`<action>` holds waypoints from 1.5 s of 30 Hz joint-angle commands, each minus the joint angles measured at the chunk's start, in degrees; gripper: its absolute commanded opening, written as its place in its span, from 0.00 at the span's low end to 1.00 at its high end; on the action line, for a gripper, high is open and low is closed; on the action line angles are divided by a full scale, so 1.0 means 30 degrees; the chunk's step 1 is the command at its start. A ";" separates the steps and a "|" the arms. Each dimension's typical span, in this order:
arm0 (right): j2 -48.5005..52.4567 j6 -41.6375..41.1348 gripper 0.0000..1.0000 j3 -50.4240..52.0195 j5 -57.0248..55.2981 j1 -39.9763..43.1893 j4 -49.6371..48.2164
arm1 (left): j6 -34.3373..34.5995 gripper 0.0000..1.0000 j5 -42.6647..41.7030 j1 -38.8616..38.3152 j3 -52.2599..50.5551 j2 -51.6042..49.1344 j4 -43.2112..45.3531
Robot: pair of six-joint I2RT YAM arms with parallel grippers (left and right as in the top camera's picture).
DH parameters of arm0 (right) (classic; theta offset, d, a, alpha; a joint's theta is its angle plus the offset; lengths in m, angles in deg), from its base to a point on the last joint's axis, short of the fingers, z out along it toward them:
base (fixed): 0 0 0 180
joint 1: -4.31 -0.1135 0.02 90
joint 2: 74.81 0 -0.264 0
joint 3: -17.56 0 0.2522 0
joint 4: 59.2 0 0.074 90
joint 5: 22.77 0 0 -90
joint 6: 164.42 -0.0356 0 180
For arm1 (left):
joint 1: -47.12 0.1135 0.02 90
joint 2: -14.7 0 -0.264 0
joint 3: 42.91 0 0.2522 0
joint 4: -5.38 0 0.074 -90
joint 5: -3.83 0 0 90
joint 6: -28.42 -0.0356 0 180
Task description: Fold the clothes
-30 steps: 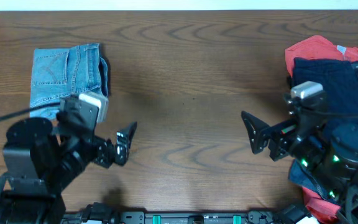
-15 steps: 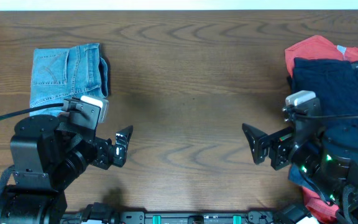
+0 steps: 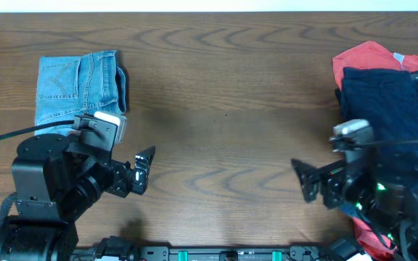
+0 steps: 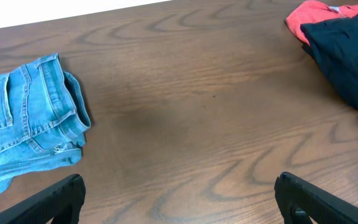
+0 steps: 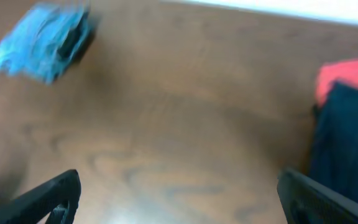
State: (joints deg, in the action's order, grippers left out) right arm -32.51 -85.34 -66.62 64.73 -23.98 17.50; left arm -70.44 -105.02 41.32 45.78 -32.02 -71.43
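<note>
Folded jeans [image 3: 78, 87] lie far left on the table [image 3: 223, 94], near edge hidden by the left arm. Left gripper [image 3: 143, 171], right gripper [image 3: 305, 181]: jaws apart, empty. Right wrist view blurred; navy garment [image 3: 390, 94] cut off

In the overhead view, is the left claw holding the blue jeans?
No, the left claw stands open over the wooden table, and the folded jeans lie apart from it.
</note>
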 commanded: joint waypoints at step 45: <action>-1.4003 0.3446 0.99 2.3372 0.0699 0.8429 -1.9606 | -0.0036 0.98 0.0248 -0.0095 0.0087 0.0036 -0.0058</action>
State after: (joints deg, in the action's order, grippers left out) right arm -74.08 -76.05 3.24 66.39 1.20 -41.40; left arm -70.42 -104.83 41.32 45.76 -32.02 -71.47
